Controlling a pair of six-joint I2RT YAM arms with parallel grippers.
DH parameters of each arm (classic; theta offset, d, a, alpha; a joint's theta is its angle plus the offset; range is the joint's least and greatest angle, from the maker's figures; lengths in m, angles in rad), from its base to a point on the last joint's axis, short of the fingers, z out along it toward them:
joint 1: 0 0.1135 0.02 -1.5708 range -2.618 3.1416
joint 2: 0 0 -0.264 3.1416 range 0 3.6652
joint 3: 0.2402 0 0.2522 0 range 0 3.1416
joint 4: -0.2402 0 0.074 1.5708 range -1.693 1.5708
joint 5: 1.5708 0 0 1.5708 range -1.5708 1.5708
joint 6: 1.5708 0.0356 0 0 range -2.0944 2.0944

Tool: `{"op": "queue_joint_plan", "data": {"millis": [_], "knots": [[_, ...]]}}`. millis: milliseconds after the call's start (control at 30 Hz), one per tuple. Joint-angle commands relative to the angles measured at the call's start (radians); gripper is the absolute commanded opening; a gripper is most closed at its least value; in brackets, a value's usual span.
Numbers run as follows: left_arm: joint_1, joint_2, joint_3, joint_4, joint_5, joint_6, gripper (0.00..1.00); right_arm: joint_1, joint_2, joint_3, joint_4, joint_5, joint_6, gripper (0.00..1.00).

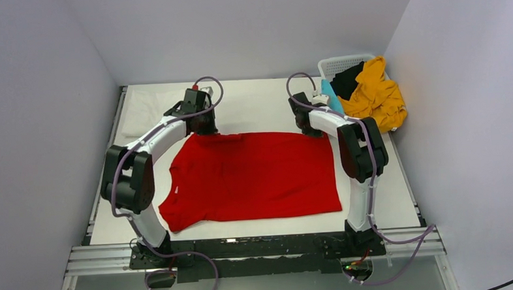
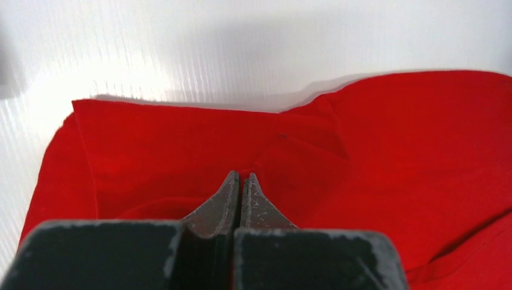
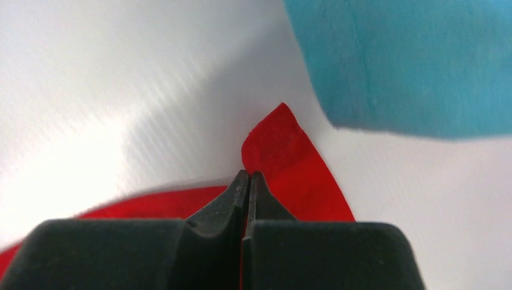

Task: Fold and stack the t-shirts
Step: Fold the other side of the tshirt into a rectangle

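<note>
A bright red t-shirt (image 1: 255, 176) lies spread on the white table, collar toward the left. My left gripper (image 1: 204, 129) is at its far left corner, shut on the red cloth (image 2: 199, 145). My right gripper (image 1: 311, 129) is at its far right corner, shut on the red cloth (image 3: 290, 169). A folded white t-shirt (image 1: 146, 110) lies at the back left. A mustard-yellow t-shirt (image 1: 376, 95), a black one (image 1: 349, 79) and a teal one (image 1: 332, 96) spill from the basket; the teal one also shows in the right wrist view (image 3: 404, 60).
A white plastic lattice basket (image 1: 338, 64) stands at the back right corner against the wall. White walls close in the table on three sides. The table's metal rail (image 1: 258, 249) runs along the near edge.
</note>
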Motion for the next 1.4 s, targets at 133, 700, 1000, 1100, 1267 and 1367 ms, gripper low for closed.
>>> {"op": "queue_joint_plan", "data": {"millis": [133,700,1000,1100,1267,1367], "knots": [[-0.053,-0.214,-0.137,-0.017,-0.073,-0.062,0.0,0.05,-0.187,-0.102,0.028,0.026,-0.016,0.0],[-0.172,-0.561,-0.417,-0.14,-0.143,-0.201,0.0,0.095,-0.472,-0.348,0.108,-0.048,-0.076,0.0],[-0.209,-0.656,-0.496,-0.196,-0.12,-0.238,0.0,0.11,-0.544,-0.432,0.101,-0.088,-0.083,0.0],[-0.217,-0.688,-0.497,-0.239,-0.119,-0.241,0.0,0.126,-0.567,-0.45,0.101,-0.073,-0.098,0.0],[-0.232,-0.721,-0.54,-0.277,-0.089,-0.255,0.0,0.152,-0.607,-0.484,0.095,-0.016,-0.114,0.0],[-0.241,-0.738,-0.569,-0.292,-0.086,-0.268,0.0,0.162,-0.624,-0.499,0.082,-0.015,-0.109,0.0]]}}
